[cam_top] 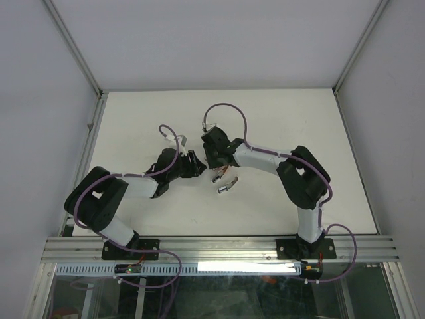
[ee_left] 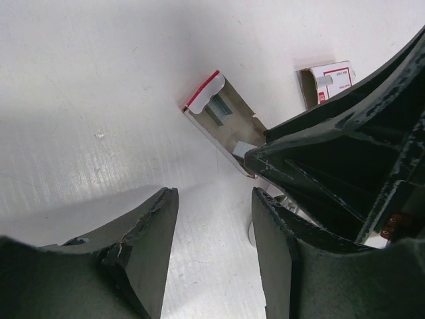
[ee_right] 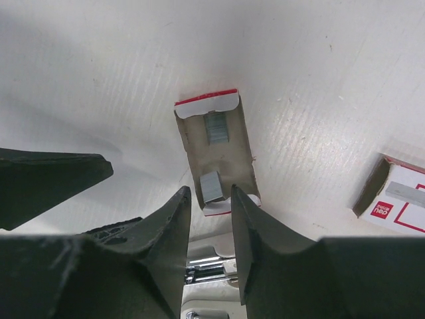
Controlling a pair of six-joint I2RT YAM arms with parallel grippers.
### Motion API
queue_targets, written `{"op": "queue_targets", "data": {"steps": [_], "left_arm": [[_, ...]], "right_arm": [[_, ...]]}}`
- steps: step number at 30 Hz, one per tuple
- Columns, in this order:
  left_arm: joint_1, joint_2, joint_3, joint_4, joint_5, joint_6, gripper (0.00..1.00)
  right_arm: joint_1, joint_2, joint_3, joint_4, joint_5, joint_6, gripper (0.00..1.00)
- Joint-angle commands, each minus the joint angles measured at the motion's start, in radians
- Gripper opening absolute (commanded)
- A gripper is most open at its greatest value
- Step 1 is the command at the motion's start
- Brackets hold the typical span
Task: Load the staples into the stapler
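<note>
Just beyond right hand (ee_right: 210, 194), staples (ee_right: 216, 143).

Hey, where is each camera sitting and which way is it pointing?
Top external: above and behind the bases, looking down on the table; both whole arms show, left tool and right tool close together.
Left wrist: looks past its own fingers at the staple tray; right tool at right.
Right wrist: looks down between its own fingers at that tray.
Shared: both wrist views show tray and box sleeve.
</note>
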Motion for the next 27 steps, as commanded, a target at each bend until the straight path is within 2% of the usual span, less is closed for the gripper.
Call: {"op": "queue_targets", "data": {"steps": [1, 14, 27], "left_arm": [[-0.005, -0.041, -0.001, 0.049, -0.028, 0.027, 0.5], [-0.005, -0.038, -0.001, 0.049, -0.03, 0.027, 0.5], [-0.005, -0.037, -0.001, 0.046, -0.032, 0.028, 0.5]], "right_arm": [[-0.003, 0.005, 0.049, 0.014, 0.014, -0.008, 0.34], [-0.006, 0.022, 0.048, 0.017, -0.006, -0.024, 0.31], [-0.007, 0.009, 0.046, 0.021, -0.018, -0.033, 0.2]]}}
